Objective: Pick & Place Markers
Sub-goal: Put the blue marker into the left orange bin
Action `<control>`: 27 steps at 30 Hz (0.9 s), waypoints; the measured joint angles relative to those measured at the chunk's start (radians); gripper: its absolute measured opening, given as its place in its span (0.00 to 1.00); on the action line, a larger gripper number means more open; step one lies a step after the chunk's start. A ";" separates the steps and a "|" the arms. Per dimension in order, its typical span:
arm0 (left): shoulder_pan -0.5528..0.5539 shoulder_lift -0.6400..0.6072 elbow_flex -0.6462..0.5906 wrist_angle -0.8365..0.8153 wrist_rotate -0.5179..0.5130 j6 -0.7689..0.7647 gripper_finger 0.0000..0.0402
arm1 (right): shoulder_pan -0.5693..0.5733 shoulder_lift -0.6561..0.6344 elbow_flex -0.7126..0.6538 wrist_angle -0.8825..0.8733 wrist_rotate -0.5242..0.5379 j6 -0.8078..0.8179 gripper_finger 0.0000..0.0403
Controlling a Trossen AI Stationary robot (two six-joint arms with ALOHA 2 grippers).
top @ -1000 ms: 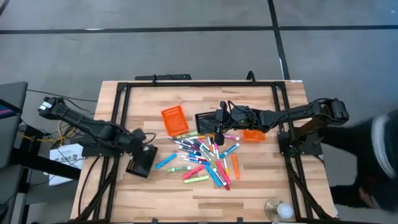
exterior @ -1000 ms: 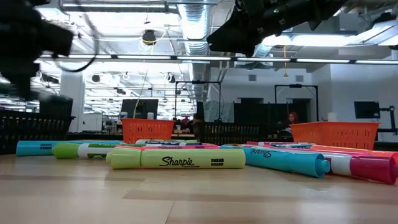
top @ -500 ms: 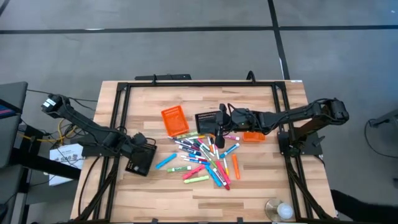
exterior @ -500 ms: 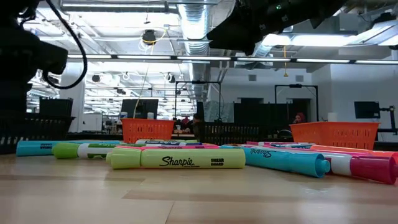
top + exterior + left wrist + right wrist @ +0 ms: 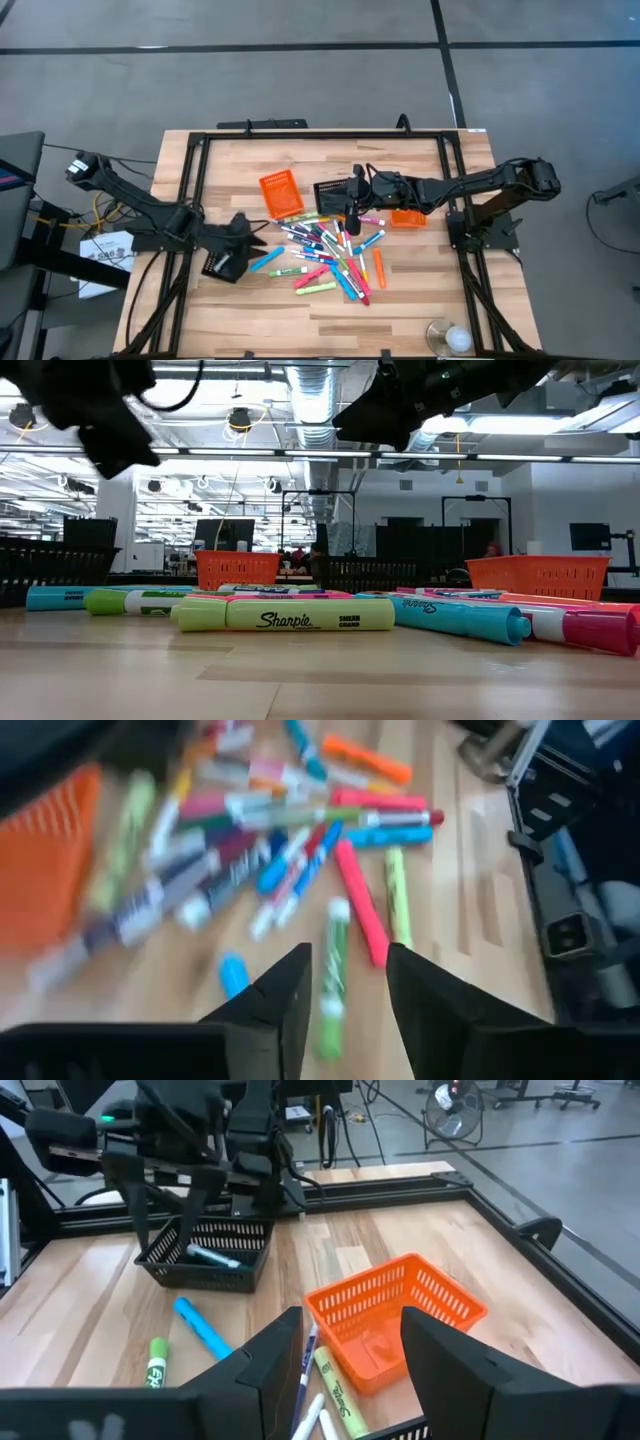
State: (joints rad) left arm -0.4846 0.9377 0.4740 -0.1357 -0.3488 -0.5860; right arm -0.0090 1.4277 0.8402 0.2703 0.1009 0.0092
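Note:
Several markers (image 5: 325,255) in mixed colours lie in a loose heap mid-table, flat on the wood; the same markers (image 5: 300,870) show in the left wrist view. My left gripper (image 5: 262,236) hovers just left of the heap, above the right edge of a black basket (image 5: 222,265). That gripper (image 5: 348,955) is open and empty. One marker (image 5: 210,1257) lies inside the black basket (image 5: 205,1250). My right gripper (image 5: 352,218) hangs over the heap's far side, open and empty (image 5: 350,1320).
An orange basket (image 5: 281,193) and a second black basket (image 5: 333,192) stand beyond the heap, and another orange basket (image 5: 407,217) stands at its right. A clear round object (image 5: 447,336) sits at the near right corner. Black frame rails (image 5: 190,200) border the table.
My left gripper has swung from over the black basket toward the table's right, toward the marker heap. It has tipped up from pointing down and now slants forward. The right arm has kept still.

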 joint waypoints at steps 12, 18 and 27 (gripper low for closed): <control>0.244 0.282 0.000 0.103 0.110 0.328 0.42 | 0.000 0.000 0.000 0.000 0.000 0.000 0.39; 0.321 0.405 0.000 0.110 0.117 0.350 0.41 | 0.000 0.000 0.000 -0.001 0.000 0.000 0.38; 0.419 0.470 0.000 0.131 0.114 0.486 0.41 | 0.000 0.000 0.000 -0.001 0.000 0.000 0.38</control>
State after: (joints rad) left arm -0.0657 1.4075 0.4740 -0.0051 -0.2348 -0.0995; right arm -0.0090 1.4277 0.8402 0.2695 0.1009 0.0090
